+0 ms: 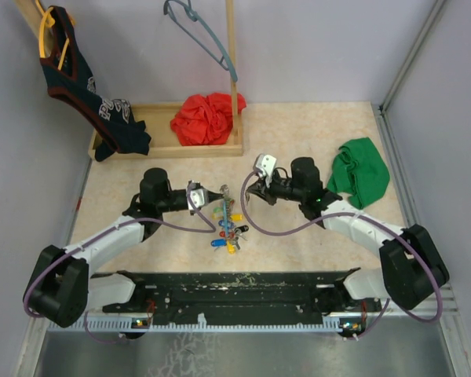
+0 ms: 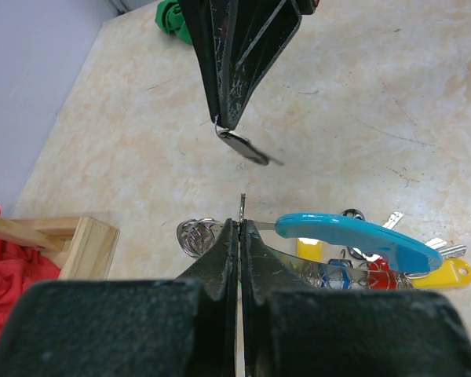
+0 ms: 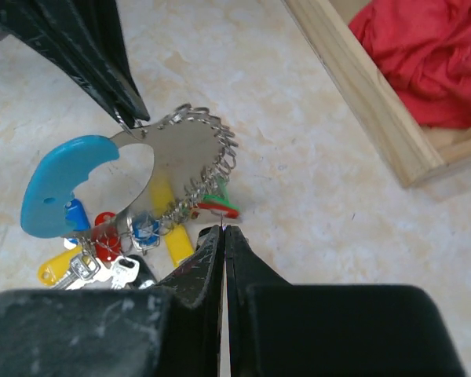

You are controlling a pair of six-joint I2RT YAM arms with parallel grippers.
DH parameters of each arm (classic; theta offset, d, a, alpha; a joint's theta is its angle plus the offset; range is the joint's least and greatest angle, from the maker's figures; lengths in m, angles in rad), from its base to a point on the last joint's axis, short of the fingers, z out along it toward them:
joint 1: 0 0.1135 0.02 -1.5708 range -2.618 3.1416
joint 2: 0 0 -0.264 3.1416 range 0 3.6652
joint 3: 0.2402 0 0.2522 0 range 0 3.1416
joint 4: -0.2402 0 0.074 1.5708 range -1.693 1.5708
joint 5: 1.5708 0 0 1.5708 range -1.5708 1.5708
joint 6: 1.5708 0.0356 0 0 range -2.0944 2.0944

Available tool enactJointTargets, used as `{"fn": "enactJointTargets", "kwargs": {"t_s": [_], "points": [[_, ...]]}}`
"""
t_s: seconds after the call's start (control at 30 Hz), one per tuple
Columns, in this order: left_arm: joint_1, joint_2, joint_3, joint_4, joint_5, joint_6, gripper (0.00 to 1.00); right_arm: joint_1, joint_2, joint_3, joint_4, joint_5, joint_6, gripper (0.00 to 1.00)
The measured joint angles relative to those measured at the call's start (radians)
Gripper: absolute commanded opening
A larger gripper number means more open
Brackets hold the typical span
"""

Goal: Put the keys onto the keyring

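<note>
Pinching the keyring [image 3: 184, 153] rim in the clamped left end effector [image 2: 241, 224], gripping one key [image 2: 247, 149] in the closed right end effector [image 3: 222, 232], with other keys [image 3: 106, 239] already strung.

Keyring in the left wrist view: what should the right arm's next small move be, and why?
Probably ease the right jaws and their pinched key closer to the keyring. The left jaws are shut on the hoop's edge, holding it, and the key hangs apart from the hoop, not yet threaded on.
</note>
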Motion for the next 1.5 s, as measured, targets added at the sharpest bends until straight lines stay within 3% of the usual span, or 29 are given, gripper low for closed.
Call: {"fn": "enactJointTargets", "kwargs": {"t_s": [0.37, 0.63, 1.5], "points": [[0.000, 0.010, 0.010, -0.015, 0.051, 0.021, 0.00, 0.091, -0.036, -0.014, 0.076, -0.092, -0.219, 0.00], [0.000, 0.018, 0.019, -0.023, 0.057, 0.018, 0.00, 0.134, -0.042, -0.014, 0.067, -0.065, -0.313, 0.00], [0.000, 0.023, 0.026, -0.031, 0.076, 0.016, 0.00, 0.180, -0.041, -0.013, 0.043, 0.020, -0.357, 0.00]]}}
